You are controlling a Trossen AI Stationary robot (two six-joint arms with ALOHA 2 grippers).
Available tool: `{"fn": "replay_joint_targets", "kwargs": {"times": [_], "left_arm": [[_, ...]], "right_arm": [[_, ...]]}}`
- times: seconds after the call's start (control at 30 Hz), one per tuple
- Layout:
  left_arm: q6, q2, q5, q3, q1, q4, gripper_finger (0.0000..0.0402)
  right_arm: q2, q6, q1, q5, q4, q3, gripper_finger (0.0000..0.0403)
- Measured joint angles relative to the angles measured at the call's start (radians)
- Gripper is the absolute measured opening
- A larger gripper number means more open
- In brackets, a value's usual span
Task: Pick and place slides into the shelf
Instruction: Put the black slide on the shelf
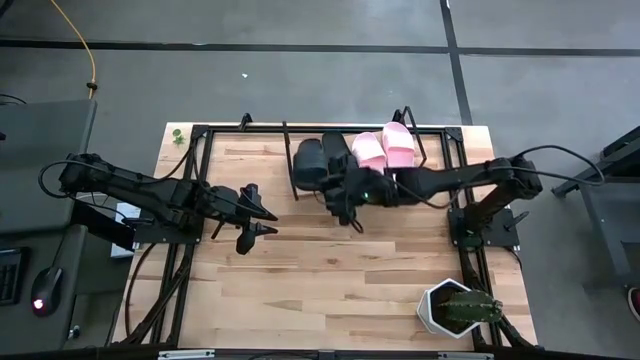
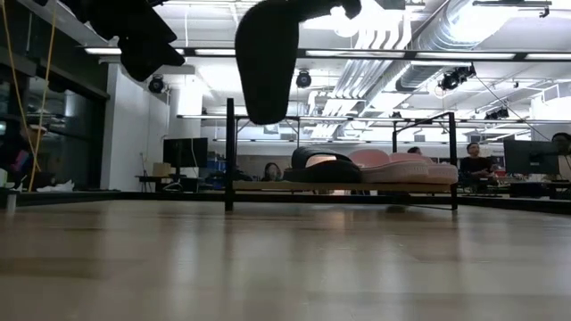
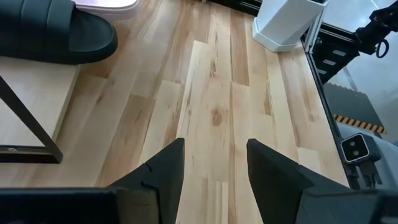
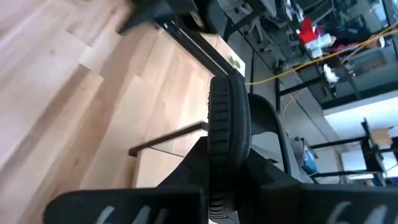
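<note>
Resting on the shelf already are 3 slides, as far as can be counted: 2 pink slides side by side toward the shelf's right end and 1 black slide beside them. A 4th, the second black slide, is held clear of the board, so the task is judged nearly finished, with only this last placing left.

The right pincer is clenched on that second black slide; in the right wrist view the sandal is seen edge-on, standing upright between the dark fingers. In the low view it hangs well above the surface, toe down, over the shelf's left part, higher than the 3 slides lying on the board. From above, the pincer is placed over the shelf just in front of the black slide already set down, with free board left of it.

The left pincer is released and holds nothing; it waits over bare surface, near the shelf's left front corner, apart from every sandal. A white pot with a plant stands at the surface's near right corner, well apart from the work.
</note>
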Motion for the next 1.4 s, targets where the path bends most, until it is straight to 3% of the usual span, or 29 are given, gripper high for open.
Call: {"fn": "replay_joint_targets", "kwargs": {"times": [0.3, 0.7, 1.4], "left_arm": [[0.003, 0.0, 0.0, 0.0, 0.0, -0.002, 0.0156], [0.011, 0.0, 0.0, 0.001, 0.0, -0.003, 0.0156], [0.026, 0.0, -0.004, 0.002, 0.0, -0.003, 0.0156]], "right_arm": [[0.0, 0.007, -0.157, -0.188, 0.002, 0.0, 0.0016], [0.007, -0.003, -0.272, -0.327, 0.017, 0.0, 0.0015], [0.149, 0.0, -0.358, -0.446, 0.095, 0.0, 0.0015]]}}
